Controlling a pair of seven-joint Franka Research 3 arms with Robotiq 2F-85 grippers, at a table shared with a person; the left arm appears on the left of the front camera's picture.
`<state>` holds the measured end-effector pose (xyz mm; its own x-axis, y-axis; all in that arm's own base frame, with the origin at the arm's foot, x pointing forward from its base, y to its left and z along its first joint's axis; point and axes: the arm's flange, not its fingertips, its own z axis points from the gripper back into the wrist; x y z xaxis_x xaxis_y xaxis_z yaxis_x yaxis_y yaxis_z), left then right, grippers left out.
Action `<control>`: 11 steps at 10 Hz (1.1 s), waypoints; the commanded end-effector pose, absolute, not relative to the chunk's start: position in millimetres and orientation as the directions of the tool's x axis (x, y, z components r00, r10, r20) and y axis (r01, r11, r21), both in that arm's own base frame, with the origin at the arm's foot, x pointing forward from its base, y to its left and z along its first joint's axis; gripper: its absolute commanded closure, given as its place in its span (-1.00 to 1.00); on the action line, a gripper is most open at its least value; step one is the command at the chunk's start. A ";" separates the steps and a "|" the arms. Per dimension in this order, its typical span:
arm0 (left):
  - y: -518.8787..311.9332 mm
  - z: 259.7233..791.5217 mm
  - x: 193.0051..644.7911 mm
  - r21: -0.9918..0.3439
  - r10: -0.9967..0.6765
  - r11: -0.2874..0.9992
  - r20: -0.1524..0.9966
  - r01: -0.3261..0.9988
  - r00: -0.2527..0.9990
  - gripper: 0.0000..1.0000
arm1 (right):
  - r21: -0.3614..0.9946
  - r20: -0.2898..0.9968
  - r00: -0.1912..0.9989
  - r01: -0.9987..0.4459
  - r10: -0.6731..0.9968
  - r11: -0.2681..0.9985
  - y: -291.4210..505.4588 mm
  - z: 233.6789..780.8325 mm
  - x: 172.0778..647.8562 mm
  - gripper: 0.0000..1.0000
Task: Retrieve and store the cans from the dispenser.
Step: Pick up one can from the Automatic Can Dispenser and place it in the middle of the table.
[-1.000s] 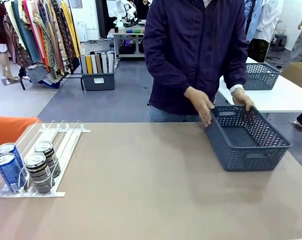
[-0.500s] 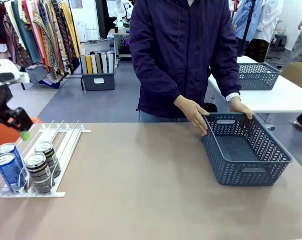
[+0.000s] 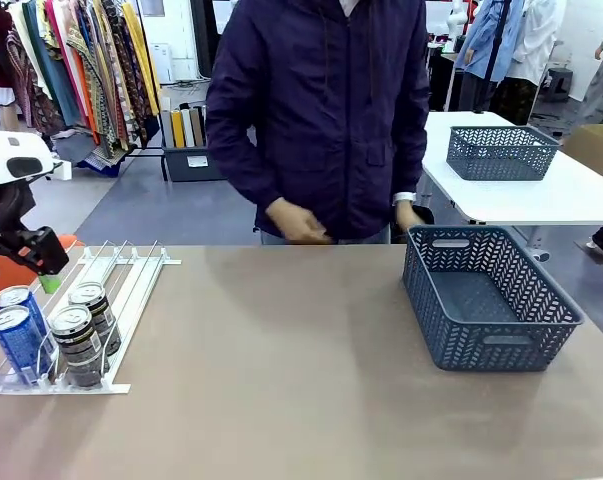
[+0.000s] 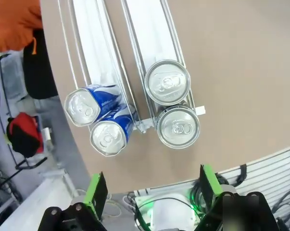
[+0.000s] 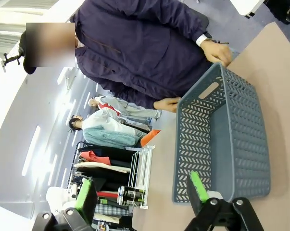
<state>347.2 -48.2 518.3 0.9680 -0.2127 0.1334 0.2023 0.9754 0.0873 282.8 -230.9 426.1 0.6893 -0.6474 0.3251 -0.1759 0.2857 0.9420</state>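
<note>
Straight beyond the left gripper's (image 4: pixel 152 186) spread fingers (image 4: pixel 97 191), four cans (image 4: pixel 167 83) stand in the dispenser (image 4: pixel 149 29).

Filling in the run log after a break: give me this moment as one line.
left gripper: open, above the cans | cans: four, all in dispenser | right gripper: open, empty | basket: empty, hand at far corner

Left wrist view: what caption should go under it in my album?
The left gripper's open fingers hover above four cans in the dispenser.
</note>
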 end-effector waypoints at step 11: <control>-69.4 434.9 386.6 -0.090 -0.093 0.992 -0.060 0.087 0.994 -1.00 | 0.947 0.314 0.686 -0.179 -0.656 0.266 -231.4 431.1 283.0 -1.00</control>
